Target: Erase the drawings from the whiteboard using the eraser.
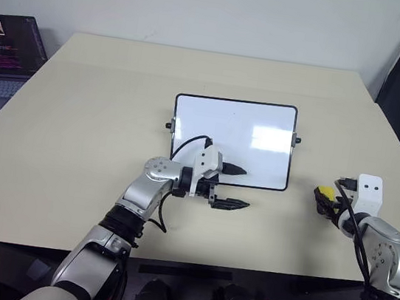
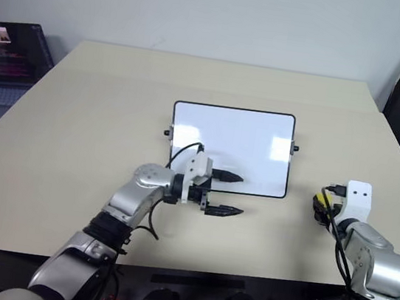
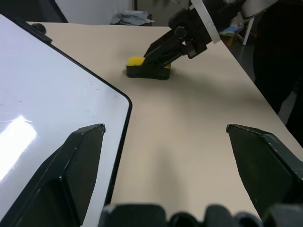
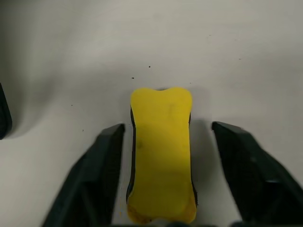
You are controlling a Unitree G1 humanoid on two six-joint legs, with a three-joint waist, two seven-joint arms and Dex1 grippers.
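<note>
The eraser (image 4: 161, 153) lies flat on the table (image 1: 75, 140), right of the whiteboard (image 1: 231, 139), between the spread fingers of the right pincer (image 4: 165, 189), gripping nothing (the left pincer (image 1: 230, 186) gapes empty too); it looks light, slightly squashy, best pinched across its waisted long sides.

Bare table (image 1: 103, 99) rings the whiteboard (image 1: 232, 136); the eraser (image 1: 324, 192) lies right.

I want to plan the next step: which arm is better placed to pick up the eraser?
The right. The right gripper is open with the eraser on the table between its fingers. The left gripper is open at the whiteboard near edge, away from the eraser.
</note>
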